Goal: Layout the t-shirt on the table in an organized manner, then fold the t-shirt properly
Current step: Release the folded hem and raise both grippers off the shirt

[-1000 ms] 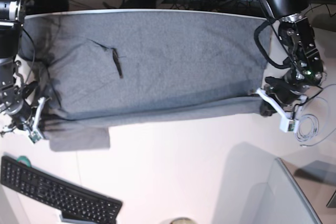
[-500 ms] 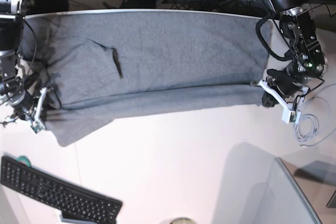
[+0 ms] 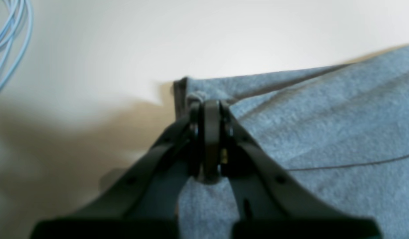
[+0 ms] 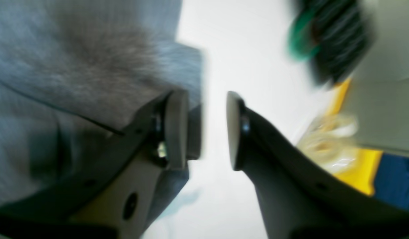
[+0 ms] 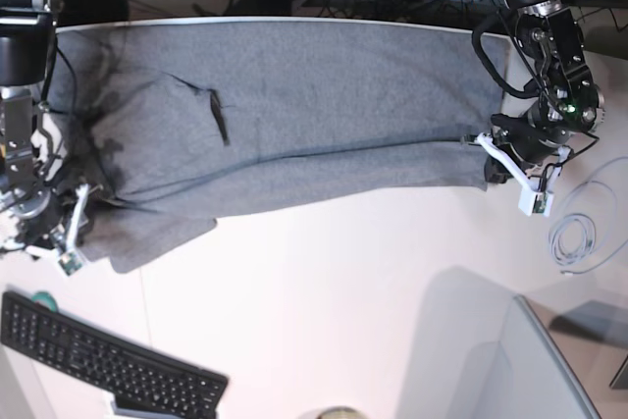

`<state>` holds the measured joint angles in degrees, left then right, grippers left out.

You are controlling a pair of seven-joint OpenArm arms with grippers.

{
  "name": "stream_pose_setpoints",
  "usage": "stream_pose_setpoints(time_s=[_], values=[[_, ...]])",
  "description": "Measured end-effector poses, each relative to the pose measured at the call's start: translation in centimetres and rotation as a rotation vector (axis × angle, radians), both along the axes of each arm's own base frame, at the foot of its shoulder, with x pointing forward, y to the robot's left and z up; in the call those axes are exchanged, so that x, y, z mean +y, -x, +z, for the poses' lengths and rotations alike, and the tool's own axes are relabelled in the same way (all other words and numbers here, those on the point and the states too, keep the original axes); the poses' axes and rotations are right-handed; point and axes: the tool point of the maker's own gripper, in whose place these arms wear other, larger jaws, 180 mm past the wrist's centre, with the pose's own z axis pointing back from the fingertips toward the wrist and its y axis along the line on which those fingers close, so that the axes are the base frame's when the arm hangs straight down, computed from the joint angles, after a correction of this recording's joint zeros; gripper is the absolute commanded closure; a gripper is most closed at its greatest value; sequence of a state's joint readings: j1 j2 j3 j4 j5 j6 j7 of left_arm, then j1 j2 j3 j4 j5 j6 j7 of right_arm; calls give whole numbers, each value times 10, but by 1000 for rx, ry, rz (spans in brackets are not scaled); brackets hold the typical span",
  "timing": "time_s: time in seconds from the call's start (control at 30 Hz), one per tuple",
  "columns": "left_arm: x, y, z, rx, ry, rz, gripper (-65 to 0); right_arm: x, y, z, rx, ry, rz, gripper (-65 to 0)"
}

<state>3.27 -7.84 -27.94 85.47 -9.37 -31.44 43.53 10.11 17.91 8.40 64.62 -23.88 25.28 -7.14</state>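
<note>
The t-shirt (image 5: pixel 285 115) is spread wide along the table's (image 5: pixel 324 311) far edge; folding is barely begun. One corner is pinched by the left gripper (image 3: pixel 207 109) (right gripper (image 4: pixel 206 127) released).

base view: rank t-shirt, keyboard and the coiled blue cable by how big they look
1. t-shirt, by far the largest, spread across most of the table's width.
2. keyboard, much smaller, partly cut off at the left edge.
3. cable, the smallest, a small coil near the right edge.
</note>
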Motion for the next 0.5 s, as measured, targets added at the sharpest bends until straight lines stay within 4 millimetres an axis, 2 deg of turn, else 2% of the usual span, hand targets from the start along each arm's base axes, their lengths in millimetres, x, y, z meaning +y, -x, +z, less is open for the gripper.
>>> stream_pose_setpoints(time_s=[0.07,0.17,0.27,0.33,0.4,0.5], values=[[-7,3,-3,6,4,-21,0,0,5,19,-7,26,-28,-245],[-17,8,-8,23,12,-45,0,9,31,36,16,19,-68,-243],[-17,10,-10,28,13,-44,0,35,59,22,81,-77,-43,-242],[-20,13,-12,28,20,-40,0,45,74,7,124,-106,-48,-239],[-25,16,-16,40,29,-45,0,53,84,-3,155,-125,-45,-183],[-25,20,-18,47,33,-43,0,62,91,-22,198,-168,-63,-24]])
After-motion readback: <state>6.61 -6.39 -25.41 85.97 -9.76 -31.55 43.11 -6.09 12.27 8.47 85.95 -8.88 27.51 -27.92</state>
